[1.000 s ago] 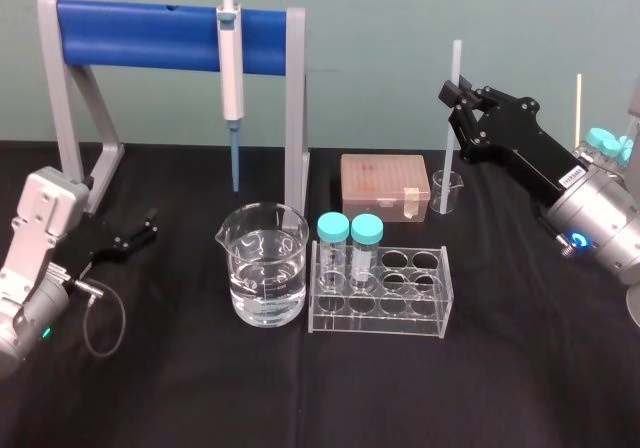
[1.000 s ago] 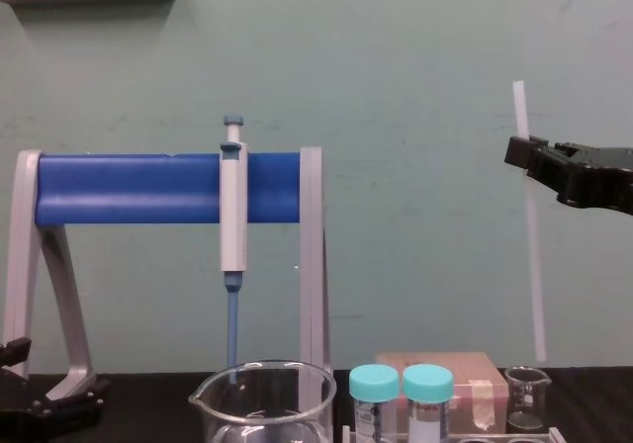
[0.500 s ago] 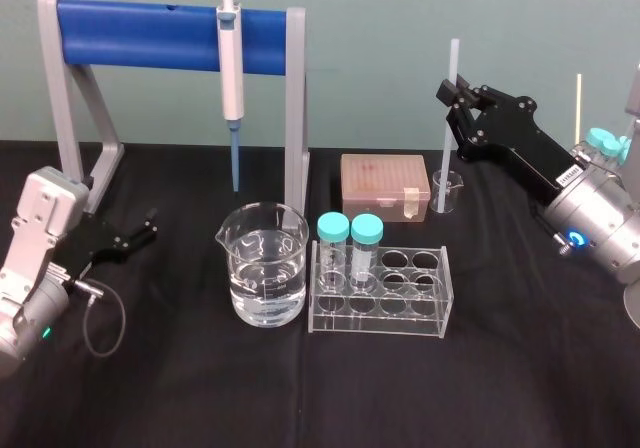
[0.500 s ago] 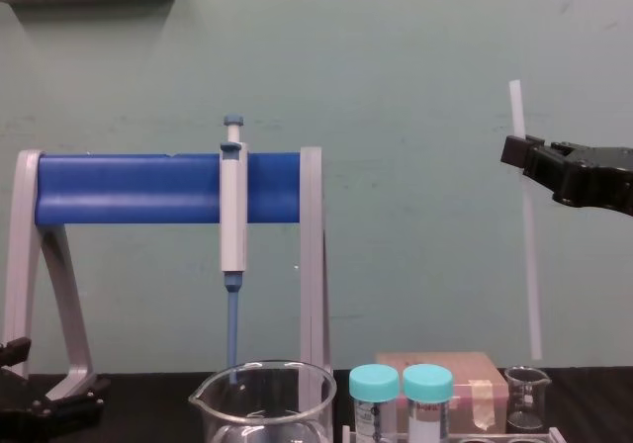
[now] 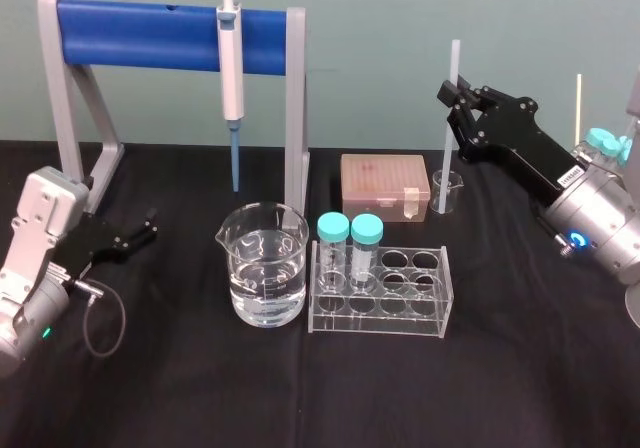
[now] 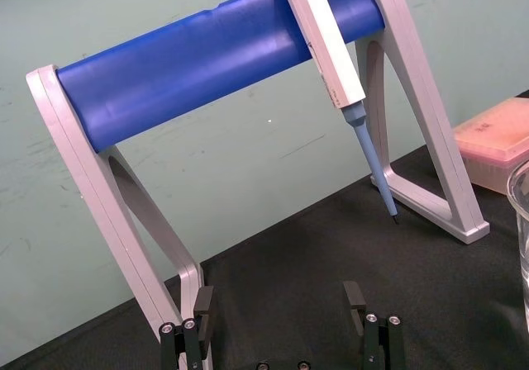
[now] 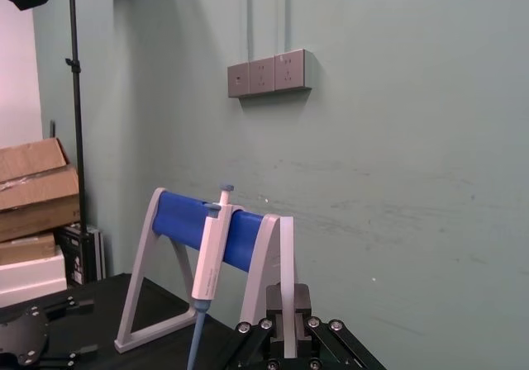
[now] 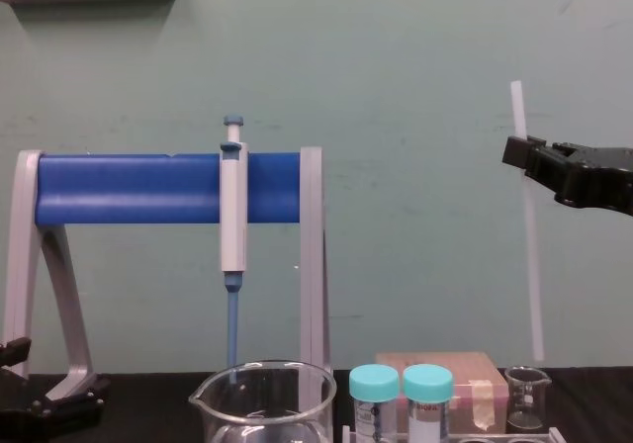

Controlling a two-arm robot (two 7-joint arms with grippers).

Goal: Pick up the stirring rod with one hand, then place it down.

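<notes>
The stirring rod [image 5: 450,118] is a thin white translucent stick hanging nearly upright at the right rear of the table. My right gripper [image 5: 452,94] is shut on its upper part, with a short length sticking out above the fingers. In the chest view the stirring rod [image 8: 530,255] ends just above the rim of a small glass beaker [image 8: 526,397], and the right gripper [image 8: 519,153] comes in from the right edge. My left gripper [image 5: 148,226] rests low at the left by the stand's foot. In the left wrist view the left gripper [image 6: 277,304] is open and holds nothing.
A white-and-blue pipette [image 5: 231,63] hangs on the blue-barred stand [image 5: 150,33]. A large beaker of water [image 5: 264,278], a clear tube rack [image 5: 415,303] with two teal-capped tubes, and a pink box [image 5: 385,184] stand mid-table. Teal-capped bottles [image 5: 605,143] sit at the far right.
</notes>
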